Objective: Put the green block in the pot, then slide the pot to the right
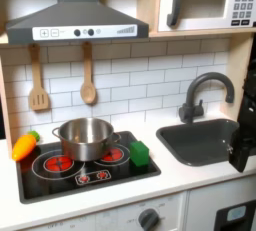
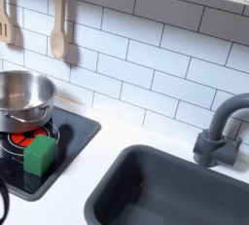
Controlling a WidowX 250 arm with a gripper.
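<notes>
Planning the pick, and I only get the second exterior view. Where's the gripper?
Observer: The dark shape at the first exterior view's right edge, by the sink, looks like the gripper. I can't tell how its jaws stand.
Operator: Anything on the pot's far side?
Observer: An orange carrot lies on the first exterior view's left of the pot, at the stove edge.
Operator: Overhead?
Observer: A range hood hangs above the stove.

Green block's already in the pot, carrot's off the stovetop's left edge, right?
Not quite. The green block is not in the pot; it sits on the stovetop beside the pot, on the first exterior view's right. The second exterior view shows the same. The carrot is at the left edge, as you said.
</notes>
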